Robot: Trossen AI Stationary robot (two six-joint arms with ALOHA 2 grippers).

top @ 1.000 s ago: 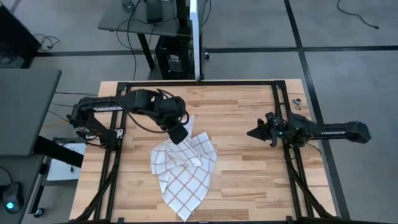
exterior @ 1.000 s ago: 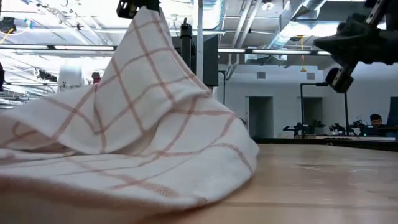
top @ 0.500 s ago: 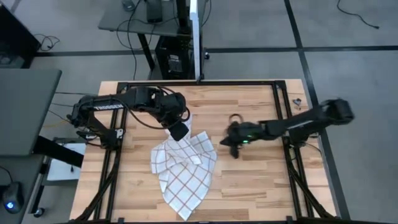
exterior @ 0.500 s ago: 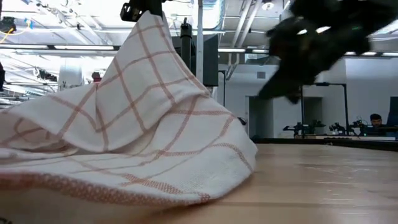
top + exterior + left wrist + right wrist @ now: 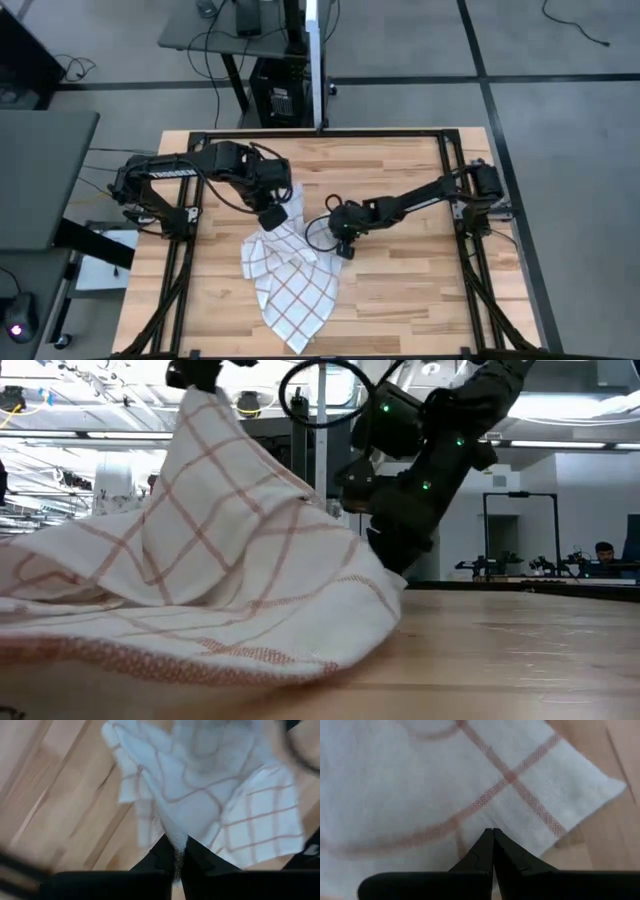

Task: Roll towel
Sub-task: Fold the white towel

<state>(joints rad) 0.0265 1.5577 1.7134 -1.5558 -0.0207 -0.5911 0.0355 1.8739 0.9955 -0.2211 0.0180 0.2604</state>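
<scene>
L gripper (image 5: pixel 274 214) pinches the towel (image 5: pixel 292 285), lifting one corner off the table (image 5: pixel 400 290). R gripper (image 5: pixel 345 247), fingers closed, prob. empty, sits by its edge. If L slips, towel drops crumpled.

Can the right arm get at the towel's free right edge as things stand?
Probably yes: the right end effector is already at the towel's right edge with nothing between, but its fingers are shut. The left end effector holds a corner up.
</scene>
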